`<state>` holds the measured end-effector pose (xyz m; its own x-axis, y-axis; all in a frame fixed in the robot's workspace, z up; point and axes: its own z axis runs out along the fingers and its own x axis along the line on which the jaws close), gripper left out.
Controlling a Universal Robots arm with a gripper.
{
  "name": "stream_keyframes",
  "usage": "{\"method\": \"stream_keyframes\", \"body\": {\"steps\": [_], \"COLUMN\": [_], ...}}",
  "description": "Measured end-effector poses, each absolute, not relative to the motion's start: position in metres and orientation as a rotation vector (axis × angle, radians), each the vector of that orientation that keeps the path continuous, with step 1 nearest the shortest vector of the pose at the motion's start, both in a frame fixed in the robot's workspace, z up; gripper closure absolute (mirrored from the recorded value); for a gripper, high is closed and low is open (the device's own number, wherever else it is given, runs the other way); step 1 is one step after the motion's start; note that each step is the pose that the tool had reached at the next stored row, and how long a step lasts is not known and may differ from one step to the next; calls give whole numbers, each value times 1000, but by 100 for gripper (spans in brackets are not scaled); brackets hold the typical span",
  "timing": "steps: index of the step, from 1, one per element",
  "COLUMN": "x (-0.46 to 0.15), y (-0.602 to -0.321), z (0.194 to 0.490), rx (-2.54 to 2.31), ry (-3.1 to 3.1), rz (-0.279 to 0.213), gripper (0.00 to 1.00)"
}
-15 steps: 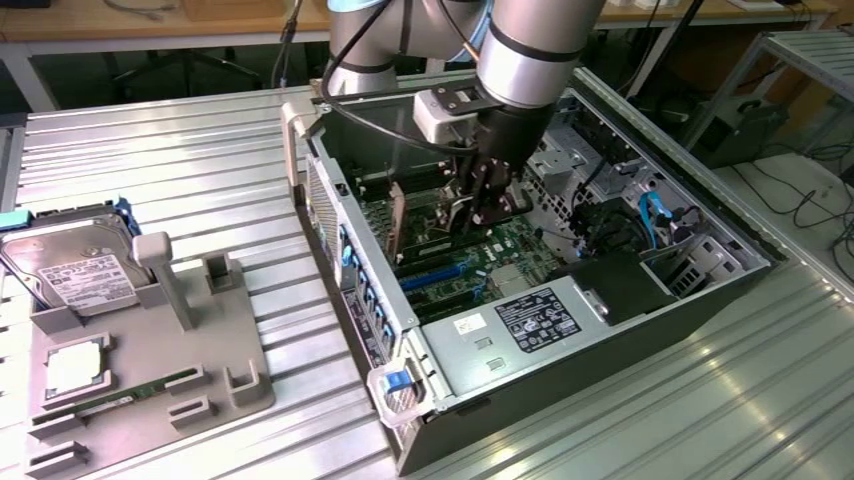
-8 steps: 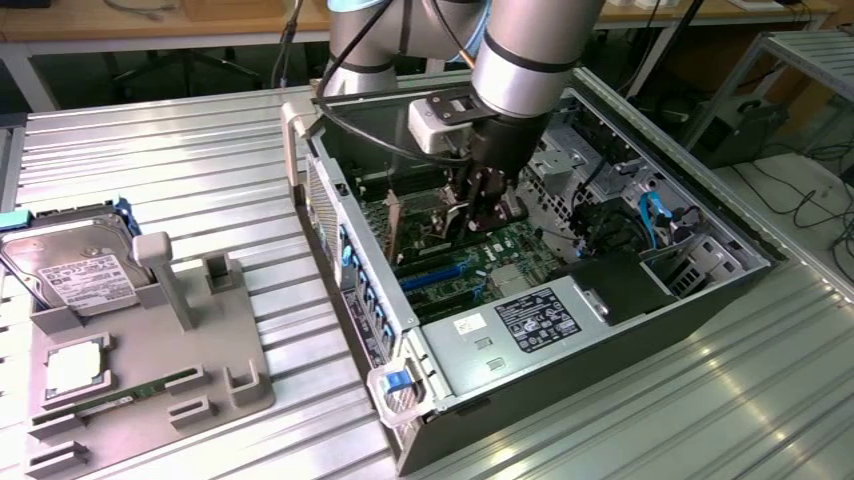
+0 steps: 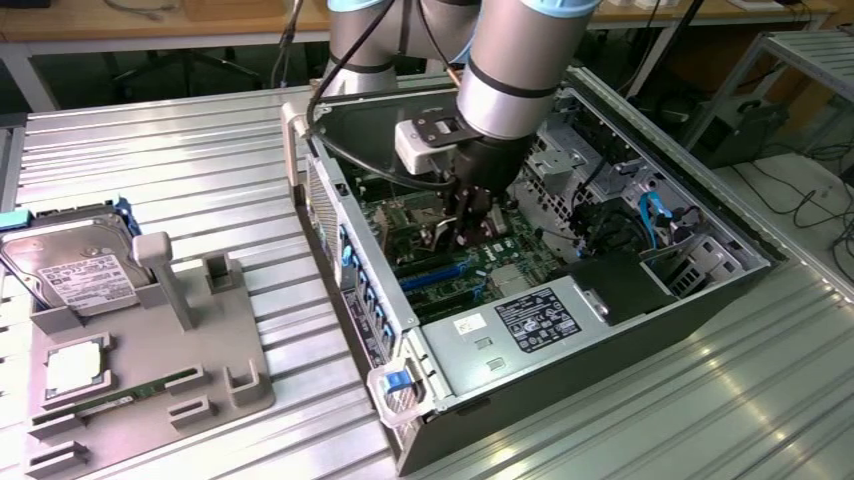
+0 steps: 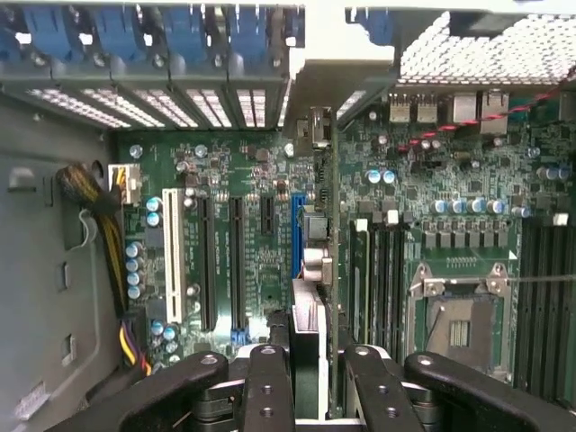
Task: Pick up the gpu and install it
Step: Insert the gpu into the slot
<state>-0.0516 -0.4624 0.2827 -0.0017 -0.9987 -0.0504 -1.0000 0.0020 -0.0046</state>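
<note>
Black fingers (image 4: 270, 382) of the gripper (image 3: 458, 232) pinch the gpu (image 4: 317, 270) edge-on over the motherboard (image 4: 252, 261) inside the computer case (image 3: 641, 330) on a ribbed metal table (image 3: 160, 150); a hard drive (image 3: 74, 265) sits apart.

Around me spreads a ribbed, silvery aluminium-profile worktable (image 3: 160, 150), brightly and evenly lit. Behind it I see a pale wooden bench (image 3: 160, 25) with dark shadow beneath. On the exterior view's right stands a grey metal frame (image 3: 801, 60) above pale floor (image 3: 801, 195) strewn with black cables.
</note>
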Motion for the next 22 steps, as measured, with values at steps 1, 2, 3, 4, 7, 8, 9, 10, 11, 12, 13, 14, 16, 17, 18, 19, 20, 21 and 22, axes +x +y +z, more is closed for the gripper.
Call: {"method": "stream_keyframes", "body": {"steps": [1, 2, 3, 4, 7, 8, 9, 10, 11, 12, 13, 14, 16, 17, 18, 19, 20, 21, 22], "x": [-52, -52, -52, -52, -54, -55, -55, -55, -55, -56, -56, -57, -58, -59, -59, -60, -60, -60, -60], "y": [-463, -464, -467, -468, -468, -468, -468, -468, -468, -468, -468, -468, -468, -468, -468, -468, -468, -468, -468], "z": [281, 280, 278, 277, 275, 274, 273, 271, 270, 269, 269, 268, 267, 266, 266, 264, 263, 262, 261], "rx": [-2192, -2192, -2192, -2191, -2192, -2192, -2191, -2192, -2191, -2191, -2191, -2191, -2191, -2192, -2191, -2191, -2191, -2191, -2191], "ry": [2196, 2196, 2196, 2196, 2196, 2196, 2196, 2196, 2196, 2196, 2196, 2196, 2196, 2196, 2196, 2196, 2196, 2196, 2195], "rz": [50, 50, 50, 50, 50, 50, 50, 50, 50, 50, 50, 50, 50, 50, 50, 50, 50, 51, 51], "gripper": [72, 72, 72, 72, 72, 72, 72, 72, 72, 72, 72, 72, 72, 72, 72, 72, 72, 72, 72]}}
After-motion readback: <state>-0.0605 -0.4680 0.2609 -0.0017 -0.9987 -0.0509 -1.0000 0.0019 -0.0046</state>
